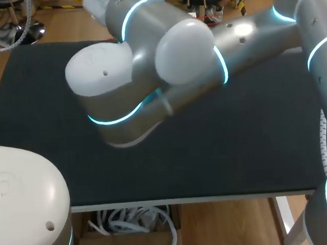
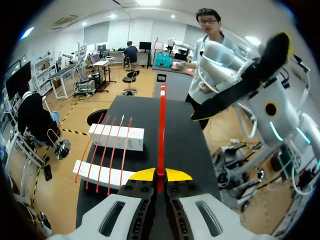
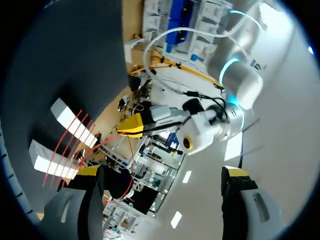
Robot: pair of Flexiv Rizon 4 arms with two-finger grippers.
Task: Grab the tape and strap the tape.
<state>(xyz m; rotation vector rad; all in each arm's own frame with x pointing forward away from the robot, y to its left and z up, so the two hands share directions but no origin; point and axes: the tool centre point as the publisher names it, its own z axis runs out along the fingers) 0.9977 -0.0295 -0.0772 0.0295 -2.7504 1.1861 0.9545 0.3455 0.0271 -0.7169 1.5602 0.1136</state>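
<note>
My left gripper is shut on a red strap that runs straight ahead from its yellow tips above the black table. In the right wrist view the left gripper shows ahead, and the red strap curves down from it past one finger of my right gripper. The right gripper is open wide with nothing held. It also shows in the left wrist view, raised ahead and to the side as the right gripper. In the head view both grippers are hidden behind my arms.
Two long white boxes lie side by side on the table, with several red straps laid across them. They appear as white boxes in the right wrist view too. The black mat covers the table.
</note>
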